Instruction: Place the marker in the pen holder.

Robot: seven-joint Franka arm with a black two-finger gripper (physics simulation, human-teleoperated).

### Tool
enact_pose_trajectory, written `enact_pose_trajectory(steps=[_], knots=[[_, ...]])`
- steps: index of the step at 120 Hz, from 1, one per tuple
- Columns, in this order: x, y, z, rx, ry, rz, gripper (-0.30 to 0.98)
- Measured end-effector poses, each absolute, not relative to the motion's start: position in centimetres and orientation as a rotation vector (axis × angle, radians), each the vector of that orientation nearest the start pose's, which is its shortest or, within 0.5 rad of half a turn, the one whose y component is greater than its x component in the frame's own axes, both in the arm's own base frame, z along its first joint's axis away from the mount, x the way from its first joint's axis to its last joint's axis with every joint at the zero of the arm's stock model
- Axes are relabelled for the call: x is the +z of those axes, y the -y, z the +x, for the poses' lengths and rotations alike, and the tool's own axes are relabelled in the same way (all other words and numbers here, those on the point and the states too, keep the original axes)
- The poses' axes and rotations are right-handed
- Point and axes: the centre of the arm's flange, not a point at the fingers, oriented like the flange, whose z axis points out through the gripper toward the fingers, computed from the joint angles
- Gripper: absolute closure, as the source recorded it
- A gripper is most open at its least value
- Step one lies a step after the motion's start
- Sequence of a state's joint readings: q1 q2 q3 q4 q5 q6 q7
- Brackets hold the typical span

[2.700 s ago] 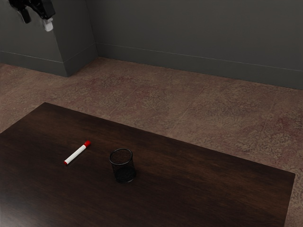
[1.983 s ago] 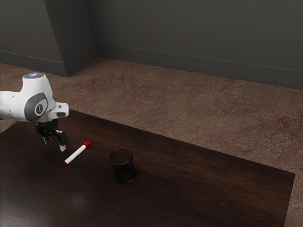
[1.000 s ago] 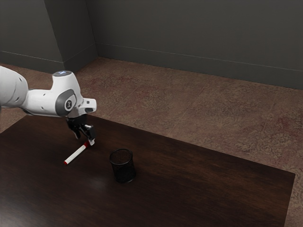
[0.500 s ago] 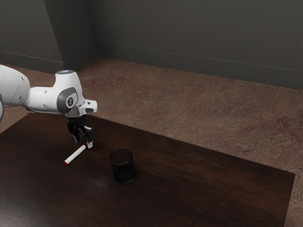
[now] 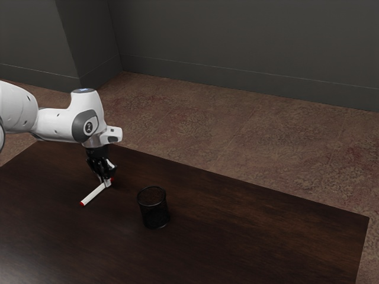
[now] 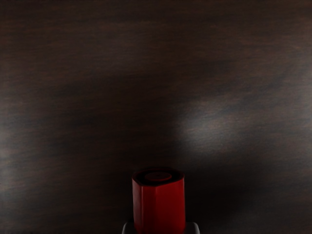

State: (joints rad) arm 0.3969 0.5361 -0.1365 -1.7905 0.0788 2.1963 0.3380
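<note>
At the red-capped end of the marker, my gripper is low over the table, its fingers closed around the marker from both sides. The white body slants away from the fingers toward a red tip, lying on or very near the tabletop. In the wrist view the marker's red cap stands out at the lower edge, with the grey fingertips of the gripper against its two sides. The black mesh pen holder is upright on the table, toward the exterior view's right of the marker and apart from it.
The dark wooden table extends toward the exterior view's right past the pen holder. Its far edge borders a brown patterned floor, with a grey wall behind.
My hand came down from above to the marker's capped end. Over the last half second the fingers drew together and shut on it. The pen holder has kept its place.
</note>
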Motion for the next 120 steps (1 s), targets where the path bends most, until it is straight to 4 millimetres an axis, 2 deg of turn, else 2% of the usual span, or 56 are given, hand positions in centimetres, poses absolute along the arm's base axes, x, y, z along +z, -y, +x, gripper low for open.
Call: enact_pose_trajectory(steps=[12,17,28,35,50,58,64,72,84,102,120], knots=[[25.7,-16.9,62.1,0.161,-0.189,-3.162,0.76],[27.1,-16.6,62.3,0.137,-0.196,-3.152,0.77],[30.9,-14.6,62.9,0.067,-0.239,-3.126,0.78],[34.5,-11.9,63.4,-0.003,-0.292,-3.104,0.78],[41.8,-4.2,63.5,-0.14,-0.436,-3.061,0.79],[45.0,-1.3,62.9,-0.189,-0.481,-3.037,0.79],[46.5,0.3,62.4,-0.204,-0.502,-3.026,0.79],[47.0,2.2,62.0,-0.199,-0.526,-3.024,0.79],[45.2,4.7,62.1,-0.157,-0.561,-3.035,0.79],[42.7,5.4,62.3,-0.119,-0.545,-3.055,0.79],[43.1,6.9,62.2,-0.151,-0.547,-3.054,0.79]])
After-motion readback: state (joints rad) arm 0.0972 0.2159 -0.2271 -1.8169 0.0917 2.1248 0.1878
